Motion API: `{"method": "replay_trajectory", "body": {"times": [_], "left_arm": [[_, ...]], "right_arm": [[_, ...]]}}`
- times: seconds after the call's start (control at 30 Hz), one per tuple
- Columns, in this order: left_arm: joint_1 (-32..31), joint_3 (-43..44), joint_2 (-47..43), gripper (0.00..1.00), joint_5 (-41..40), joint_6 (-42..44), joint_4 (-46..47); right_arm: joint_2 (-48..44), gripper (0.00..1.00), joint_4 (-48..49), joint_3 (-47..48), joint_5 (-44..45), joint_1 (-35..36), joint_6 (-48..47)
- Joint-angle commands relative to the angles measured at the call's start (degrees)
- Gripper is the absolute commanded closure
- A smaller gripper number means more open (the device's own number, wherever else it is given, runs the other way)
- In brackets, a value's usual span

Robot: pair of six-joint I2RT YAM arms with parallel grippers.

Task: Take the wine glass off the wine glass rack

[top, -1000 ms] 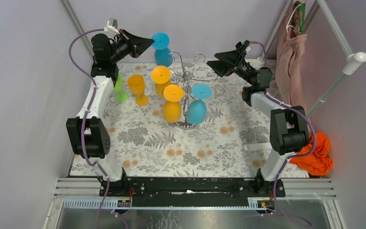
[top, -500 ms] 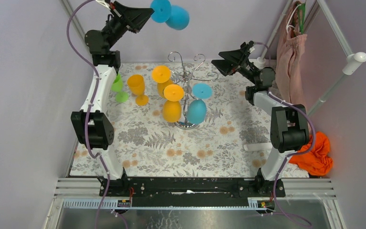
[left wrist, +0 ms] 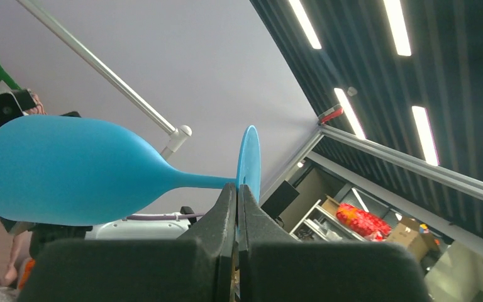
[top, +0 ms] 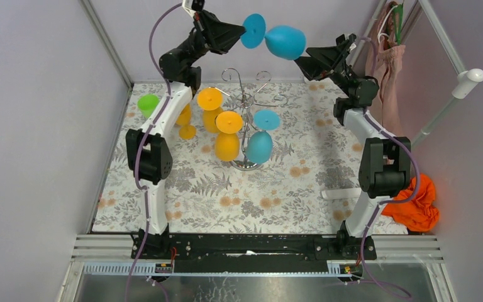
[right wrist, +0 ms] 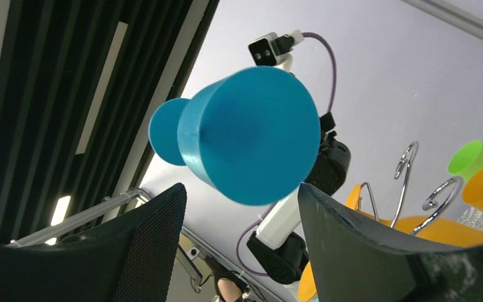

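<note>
My left end effector (top: 236, 34) sits high above the counter (top: 182, 182), pressed together on the stem of the blue plastic wine glass (top: 275, 39), right at its foot. The glass is clear of the silver wire wine glass rack (top: 246, 94) below. It lies level, its long axis running rightward, with the bowl just beside my right end effector (top: 311, 61), which is spread wide. The rack holds two inverted orange glasses (top: 226, 135) and another blue glass (top: 259, 145).

A crumpled orange cloth (top: 415, 204) lies beside the floral tablecloth (top: 195, 182).
</note>
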Motion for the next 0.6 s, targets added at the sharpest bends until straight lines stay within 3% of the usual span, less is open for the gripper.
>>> {"method": "replay_trajectory", "body": {"times": [0.0, 0.57], "left_arm": [[-1.0, 1.5, 0.3, 1.0, -1.6, -4.6, 6.6], [-4.1, -3.0, 1.8, 1.0, -0.1, -4.2, 6.8]], "right_arm": [[1.5, 0.27, 12.3, 3.4, 1.6, -0.3, 3.1], [0.5, 0.29, 12.7, 7.6, 0.5, -0.3, 3.0]]}}
